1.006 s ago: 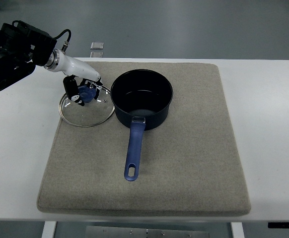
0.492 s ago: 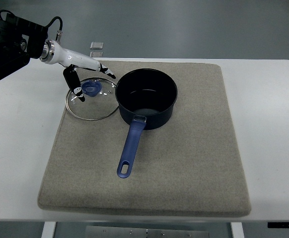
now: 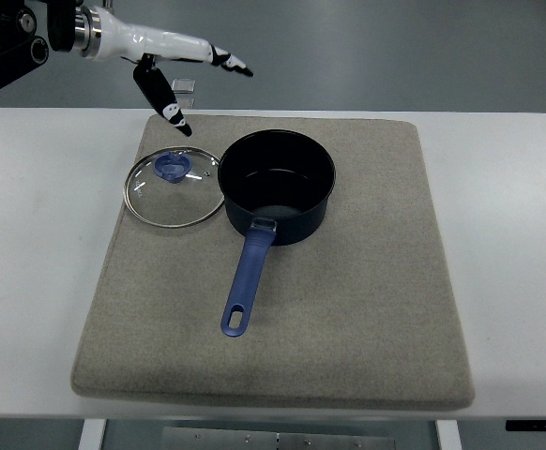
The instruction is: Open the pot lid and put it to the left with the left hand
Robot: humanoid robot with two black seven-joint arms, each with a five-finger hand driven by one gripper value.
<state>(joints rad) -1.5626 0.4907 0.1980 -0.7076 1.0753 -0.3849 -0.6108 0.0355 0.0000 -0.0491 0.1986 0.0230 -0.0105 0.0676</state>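
A: The white left hand [image 3: 174, 66] is hanging up at the top left, above the table's [image 3: 29, 281] far edge, fingers spread wide and holding nothing.

B: And the round glass lid with the blue knob [image 3: 174, 187] is lying flat on the grey felt mat [image 3: 348, 309], just to the left of the dark blue saucepan [image 3: 278, 186], rim practically touching the pot's wall.

A: That's what I'm watching. One thumb is pointing down over the mat's far corner. Any downward sweep from there, I'm thinking, is risking a clip on the knob, sliding the lid into the pan.

B: The lid's left edge is also sitting near the mat's border, so a nudge that way could be pushing it onto bare table.

A: Anything in the pot?

B: It's looking empty, just light glinting off the dark base. Its long blue handle [image 3: 245, 286] is pointing toward us, slightly left. No right hand showing.
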